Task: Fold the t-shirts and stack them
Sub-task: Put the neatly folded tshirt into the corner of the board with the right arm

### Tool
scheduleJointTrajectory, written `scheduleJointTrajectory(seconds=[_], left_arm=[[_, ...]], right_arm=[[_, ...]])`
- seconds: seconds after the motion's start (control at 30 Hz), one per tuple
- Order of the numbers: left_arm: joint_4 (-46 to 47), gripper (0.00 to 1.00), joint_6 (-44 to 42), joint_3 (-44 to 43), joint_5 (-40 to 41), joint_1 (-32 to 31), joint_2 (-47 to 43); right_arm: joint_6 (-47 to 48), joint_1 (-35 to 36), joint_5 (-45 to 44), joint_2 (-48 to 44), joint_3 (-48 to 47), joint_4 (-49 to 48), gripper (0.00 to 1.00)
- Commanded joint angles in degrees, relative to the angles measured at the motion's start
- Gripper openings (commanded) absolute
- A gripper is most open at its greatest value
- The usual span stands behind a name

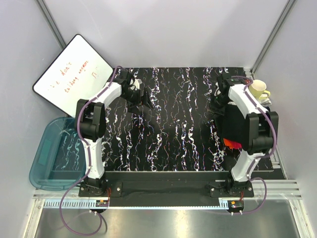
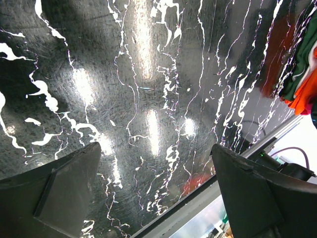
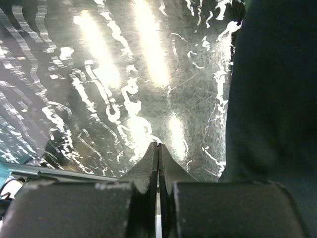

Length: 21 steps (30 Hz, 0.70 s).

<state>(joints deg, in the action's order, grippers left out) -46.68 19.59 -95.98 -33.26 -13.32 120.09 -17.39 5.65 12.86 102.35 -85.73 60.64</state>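
The t-shirts [image 1: 237,126] lie in a compact pile on the marbled table [image 1: 173,139], just on the near side of the cream mug [image 1: 257,90]. A dark one is on top and an orange piece [image 1: 231,144] shows at the pile's near edge. The right arm crosses above and hides part of it.

The right gripper [image 3: 158,150], inward of the mug at the pile's far corner, has its jaws pressed together with nothing between them. Dark cloth runs alongside it unpinched, so no shirt appears to be held.

The left gripper [image 2: 156,158] hangs well across the table from the mug, with its jaws spread wide over bare tabletop. It is probably parked clear of the pile, ready to take a corner.

From the left wrist, layered edges suggest a stack, but whether each shirt is properly folded cannot be told.

A whiteboard [image 1: 72,74] leans in the corner opposite the mug, and a blue bin [image 1: 49,153] sits nearer the arms.
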Motion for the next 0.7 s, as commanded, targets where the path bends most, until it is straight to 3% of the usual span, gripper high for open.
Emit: scheduleJointTrajectory(seconds=[0.0,0.27,0.5,0.67], left_arm=[[0.5,0.99,-1.0,-0.2,-1.4,-0.2,-0.7],[0.5,0.99,-1.0,-0.3,-1.3,-0.2,-0.8],[0.4,0.99,-1.0,-0.3,-1.3,-0.2,-0.7],[0.5,0.99,-1.1,-0.4,-1.4,-0.2,-0.6]], right_arm=[[-0.2,0.9,1.0,4.7,0.0,-2.4,0.00],[1.1,1.8,-6.4,14.6,-3.7,1.8,0.00],[-0.5,1.8,-20.7,18.5,-4.9,6.9,0.00],[-0.5,1.8,-26.3,21.0,-3.7,8.9,0.00]])
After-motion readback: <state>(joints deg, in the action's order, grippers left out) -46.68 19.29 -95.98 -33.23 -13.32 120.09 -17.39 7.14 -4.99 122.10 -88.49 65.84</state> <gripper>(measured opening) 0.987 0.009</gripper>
